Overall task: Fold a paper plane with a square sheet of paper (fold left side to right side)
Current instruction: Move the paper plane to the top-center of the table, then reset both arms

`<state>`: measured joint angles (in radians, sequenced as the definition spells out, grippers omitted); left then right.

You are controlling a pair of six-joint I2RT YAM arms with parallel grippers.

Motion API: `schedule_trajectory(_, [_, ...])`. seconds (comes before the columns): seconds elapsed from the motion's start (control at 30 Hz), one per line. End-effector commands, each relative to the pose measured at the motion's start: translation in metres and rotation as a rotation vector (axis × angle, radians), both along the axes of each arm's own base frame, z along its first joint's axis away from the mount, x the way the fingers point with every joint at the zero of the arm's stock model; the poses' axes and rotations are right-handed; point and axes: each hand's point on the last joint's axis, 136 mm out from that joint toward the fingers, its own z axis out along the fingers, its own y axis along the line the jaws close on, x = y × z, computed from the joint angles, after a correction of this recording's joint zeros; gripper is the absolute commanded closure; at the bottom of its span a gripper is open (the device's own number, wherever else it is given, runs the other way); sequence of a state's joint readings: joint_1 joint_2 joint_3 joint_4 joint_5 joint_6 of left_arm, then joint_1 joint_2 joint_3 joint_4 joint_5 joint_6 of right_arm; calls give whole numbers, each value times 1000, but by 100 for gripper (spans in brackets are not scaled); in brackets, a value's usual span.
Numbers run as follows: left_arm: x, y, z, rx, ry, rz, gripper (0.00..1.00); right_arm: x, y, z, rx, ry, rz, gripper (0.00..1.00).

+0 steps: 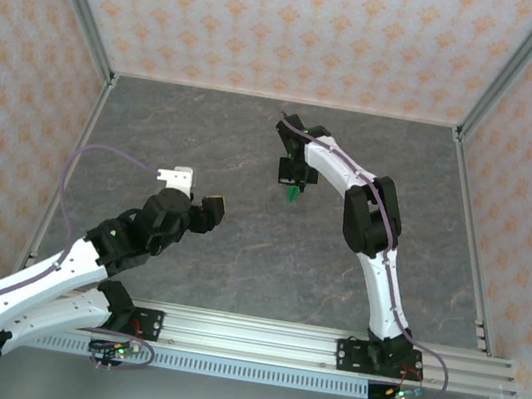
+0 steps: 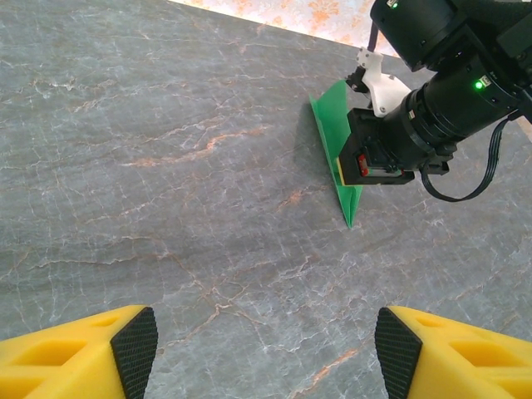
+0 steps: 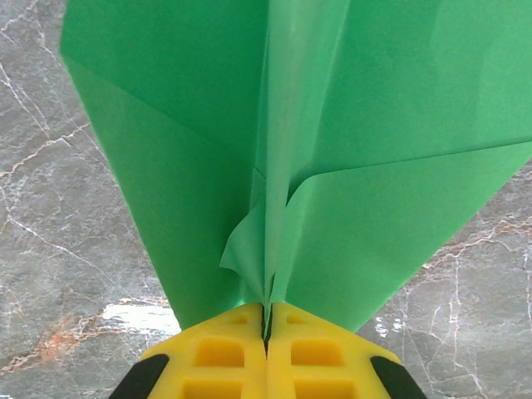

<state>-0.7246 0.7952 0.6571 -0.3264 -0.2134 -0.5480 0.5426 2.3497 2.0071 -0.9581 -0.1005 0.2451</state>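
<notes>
Right wrist view shows you the right end effector (image 3: 267,320) pressed together on the centre fold of the green paper plane (image 3: 191,141), its point angled down over the far middle of the grey worktop (image 1: 254,147), while your left end effector (image 2: 266,341) hovers spread, well apart.

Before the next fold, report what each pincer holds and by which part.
The right pincer is shut on the paper plane, pinching its centre crease where the folded layers meet. The left pincer is open over the table and holds nothing.
</notes>
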Motion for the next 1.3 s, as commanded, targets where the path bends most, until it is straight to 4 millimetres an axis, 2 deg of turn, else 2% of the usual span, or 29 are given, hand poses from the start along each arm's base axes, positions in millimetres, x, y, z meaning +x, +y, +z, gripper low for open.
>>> schedule_trajectory(0.0, [-2, 6, -7, 22, 16, 7, 27, -5, -5, -3, -33, 28, 7, 94])
schedule_trajectory(0.23, [-2, 7, -7, 30, 17, 12, 26, -4, -6, 21, -19, -7, 19, 83])
schedule_trajectory(0.4, [0, 8, -9, 41, 25, 27, 22, -7, -7, 46, -6, -40, 34, 73])
schedule_trajectory(0.57, [10, 12, -12, -13, 56, 48, 18, -17, -14, 83, -13, -89, 43, 62])
schedule_trajectory(0.7, [25, 31, -15, -86, 89, 112, 15, -31, -32, 121, -21, -174, 28, 53])
schedule_trajectory(0.77, [33, 48, -11, -80, 91, 159, 15, -39, -48, 147, -17, -267, 11, 45])
schedule_trajectory(0.87, [45, 79, -5, -26, 77, 244, 14, -54, -78, 172, 0, -402, -37, 30])
schedule_trajectory(0.97, [54, 118, -9, 29, 77, 367, 13, -66, -123, 182, -28, -523, -114, 15])
schedule_trajectory(1.1, [59, 166, -21, 175, 92, 544, 12, -82, -183, 173, -53, -613, -241, 1])
schedule_trajectory(1.27, [59, 193, -42, 340, 74, 653, 12, -98, -238, 148, -44, -711, -381, 0])
